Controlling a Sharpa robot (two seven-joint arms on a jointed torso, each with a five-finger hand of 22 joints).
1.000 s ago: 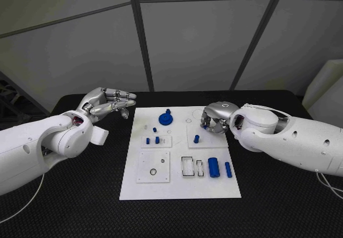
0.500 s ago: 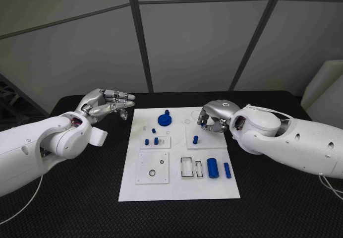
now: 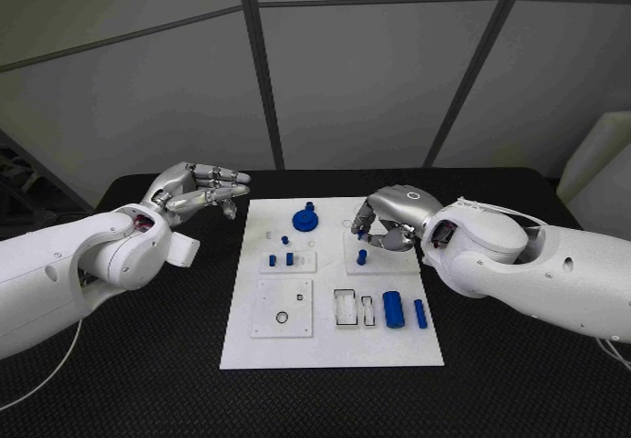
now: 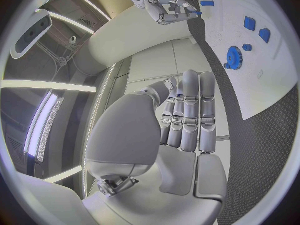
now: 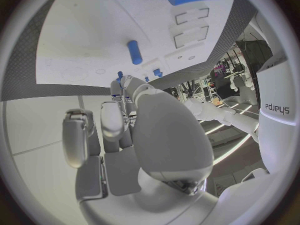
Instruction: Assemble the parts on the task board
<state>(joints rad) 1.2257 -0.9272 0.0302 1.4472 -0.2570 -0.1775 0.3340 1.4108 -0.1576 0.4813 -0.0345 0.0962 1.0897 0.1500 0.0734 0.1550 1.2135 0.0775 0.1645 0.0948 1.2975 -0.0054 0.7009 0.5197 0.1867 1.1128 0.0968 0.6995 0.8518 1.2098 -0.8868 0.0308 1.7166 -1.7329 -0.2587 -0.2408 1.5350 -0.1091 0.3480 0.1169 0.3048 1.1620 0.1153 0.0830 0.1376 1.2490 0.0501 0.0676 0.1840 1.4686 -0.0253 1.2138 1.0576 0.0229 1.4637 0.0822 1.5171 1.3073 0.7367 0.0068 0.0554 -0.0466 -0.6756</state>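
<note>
Pinching blue peg (image 3: 362, 234), right hand (image 3: 386, 222)

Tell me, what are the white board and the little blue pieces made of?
The task board looks like smooth matte white plastic: flat, even colour, little shine. The blue parts, such as the gear and the big cylinder, look like solid-coloured plastic too, perhaps printed. I cannot be sure from looks alone.

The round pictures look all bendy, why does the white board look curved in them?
Left wrist view: a fisheye lens bends the straight edge of the task board into an arc behind the left hand. Right wrist view: the board curves likewise above the right hand. Head view: the board's edges stay straight.
</note>
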